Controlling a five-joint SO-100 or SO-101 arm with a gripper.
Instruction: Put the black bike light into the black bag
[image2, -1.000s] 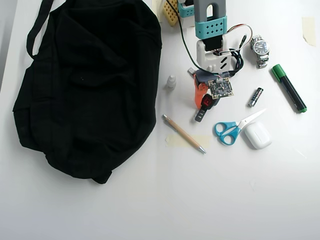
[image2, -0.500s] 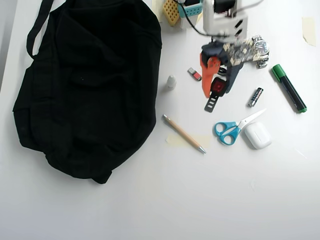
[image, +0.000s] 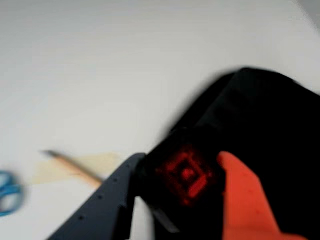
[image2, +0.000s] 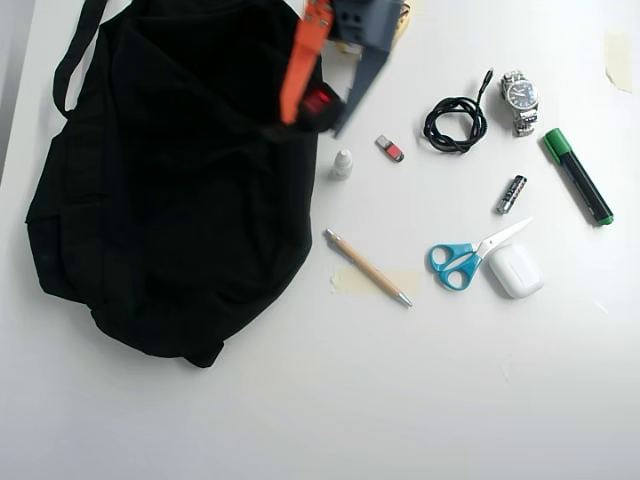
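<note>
My gripper (image2: 312, 115) is shut on the black bike light (image2: 320, 104), whose red square lens faces up. In the wrist view the light (image: 184, 172) sits clamped between the dark grey finger (image: 112, 195) and the orange finger (image: 245, 195). The gripper (image: 182, 175) holds it in the air over the right edge of the large black bag (image2: 170, 180), which lies floppy across the left half of the table. The bag also fills the right side of the wrist view (image: 270, 125). The picture is motion-blurred.
On the white table right of the bag lie a small white bottle (image2: 342, 163), a red-grey USB stick (image2: 390, 148), a coiled black cable (image2: 455, 122), a watch (image2: 519, 100), a battery (image2: 511, 194), a green marker (image2: 578, 176), a wooden pen, blue scissors (image2: 470, 256) and a white earbud case (image2: 515, 270).
</note>
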